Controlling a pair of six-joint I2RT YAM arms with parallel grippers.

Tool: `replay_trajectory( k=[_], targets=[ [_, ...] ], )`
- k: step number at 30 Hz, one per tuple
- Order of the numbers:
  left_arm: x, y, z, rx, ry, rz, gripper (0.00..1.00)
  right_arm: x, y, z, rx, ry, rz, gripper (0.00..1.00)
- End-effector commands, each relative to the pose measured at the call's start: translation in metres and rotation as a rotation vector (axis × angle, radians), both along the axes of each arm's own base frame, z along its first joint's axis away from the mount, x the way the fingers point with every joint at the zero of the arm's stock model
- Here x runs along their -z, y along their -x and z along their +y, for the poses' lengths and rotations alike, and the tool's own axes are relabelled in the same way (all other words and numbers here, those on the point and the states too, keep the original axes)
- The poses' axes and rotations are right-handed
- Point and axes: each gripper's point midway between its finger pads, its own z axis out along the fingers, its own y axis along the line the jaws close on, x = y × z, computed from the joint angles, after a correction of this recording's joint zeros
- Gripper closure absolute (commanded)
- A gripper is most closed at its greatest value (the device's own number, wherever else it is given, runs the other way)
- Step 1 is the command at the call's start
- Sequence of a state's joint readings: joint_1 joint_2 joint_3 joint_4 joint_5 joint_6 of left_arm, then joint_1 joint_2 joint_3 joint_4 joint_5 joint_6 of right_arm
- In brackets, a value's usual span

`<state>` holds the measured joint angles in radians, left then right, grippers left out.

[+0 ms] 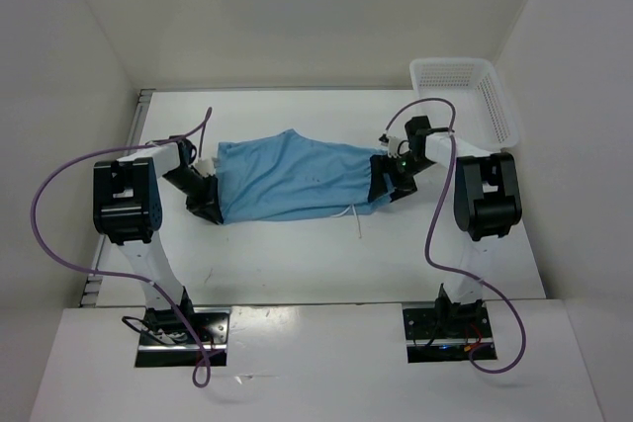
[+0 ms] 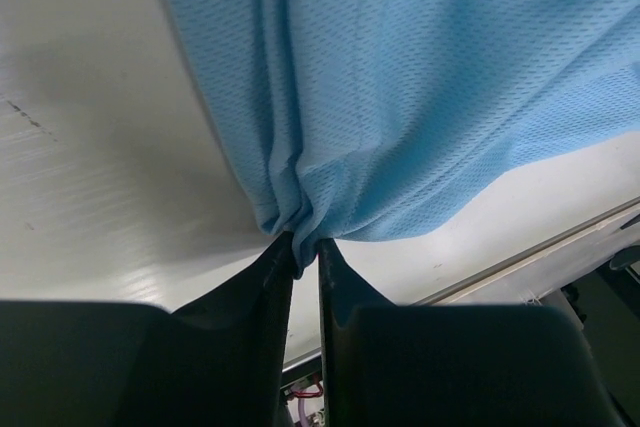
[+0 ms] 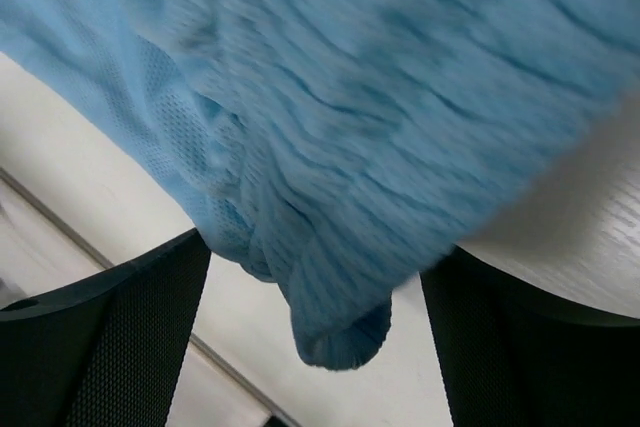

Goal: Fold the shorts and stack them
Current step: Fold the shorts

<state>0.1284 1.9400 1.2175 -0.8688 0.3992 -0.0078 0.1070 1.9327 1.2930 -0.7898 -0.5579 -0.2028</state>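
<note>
**Caller:** At the left gripper's (image 2: 307, 239) tips, a bunched corner of the shorts (image 1: 292, 180) sits right in the slit. The fingers (image 2: 262, 287) stand narrow, barely parted.

**Partner:** Is it gripping?

**Caller:** Cannot tell from this view. Past the tips, the blue mesh fans out over the white table (image 1: 297, 264).

**Partner:** And the right gripper (image 3: 315, 247)?

**Caller:** Spread wide, one finger (image 3: 120, 337) on each side of the gathered waistband (image 3: 340, 332), which droops between them.

**Partner:** Farther out?

**Caller:** The shorts lie stretched between the two grippers. A thin white drawstring (image 1: 358, 224) trails just beside the right one, and a white basket (image 1: 465, 74) sits well beyond it.
</note>
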Motion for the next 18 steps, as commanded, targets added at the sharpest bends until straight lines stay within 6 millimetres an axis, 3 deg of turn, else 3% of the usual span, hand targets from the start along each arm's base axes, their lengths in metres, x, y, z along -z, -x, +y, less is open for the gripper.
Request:
replay_trajectory(
  k=[1,3,4,7,8,11,15,16,18],
  targets=[
    [0.01,0.009,0.006,0.007,-0.03,0.026,0.77,0.002,-0.018,0.015,0.128,-0.051,-0.031,0.14],
    [0.01,0.009,0.006,0.007,-0.03,0.026,0.76,0.001,-0.017,0.017,0.19,-0.064,-0.011,0.27],
    [0.008,0.008,0.007,0.008,-0.04,0.019,0.76,0.003,-0.019,0.018,0.202,-0.069,-0.017,0.45],
    [0.008,0.008,0.007,0.008,-0.04,0.019,0.75,0.01,-0.014,0.011,0.225,-0.024,-0.013,0.68],
    [0.008,0.008,0.007,0.008,-0.04,0.019,0.75,0.012,-0.015,0.008,0.231,-0.005,-0.017,0.81],
    [0.005,0.007,0.011,0.009,-0.062,0.003,0.73,0.008,-0.02,-0.002,0.221,0.048,-0.073,0.99],
    [-0.005,0.0,0.022,-0.022,-0.078,-0.037,0.7,-0.016,-0.033,-0.002,0.127,0.041,-0.183,1.0],
    [-0.007,-0.004,0.022,-0.023,-0.08,-0.048,0.68,-0.031,-0.039,0.002,0.08,0.013,-0.233,1.0],
    [-0.014,-0.007,0.02,-0.024,-0.06,-0.063,0.66,-0.043,-0.039,-0.001,0.018,0.028,-0.263,1.0]
  ],
)
